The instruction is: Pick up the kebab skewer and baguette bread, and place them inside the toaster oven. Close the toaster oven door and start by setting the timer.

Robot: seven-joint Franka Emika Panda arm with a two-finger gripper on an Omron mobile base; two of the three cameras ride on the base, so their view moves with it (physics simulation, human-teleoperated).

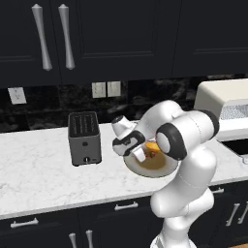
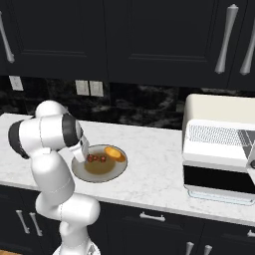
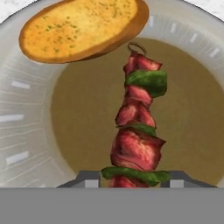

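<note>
Red and green chunks of the kebab skewer (image 3: 139, 131) sit clamped between the hand's (image 3: 133, 180) closed fingertips in the hand view, over the plate (image 3: 26, 131), with the baguette bread (image 3: 81, 26) on the plate's far rim. From the right base, the toaster oven (image 2: 219, 144) stands on the tabletop (image 2: 154, 164), well right of the plate. From the left base, a grey toaster (image 1: 85, 138) stands left of the plate.

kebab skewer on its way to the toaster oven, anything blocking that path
Nothing visible. Bare counter lies between the plate under the kebab skewer and the toaster oven, whose door hangs open with the rack showing. The tool is shut on the skewer.
</note>
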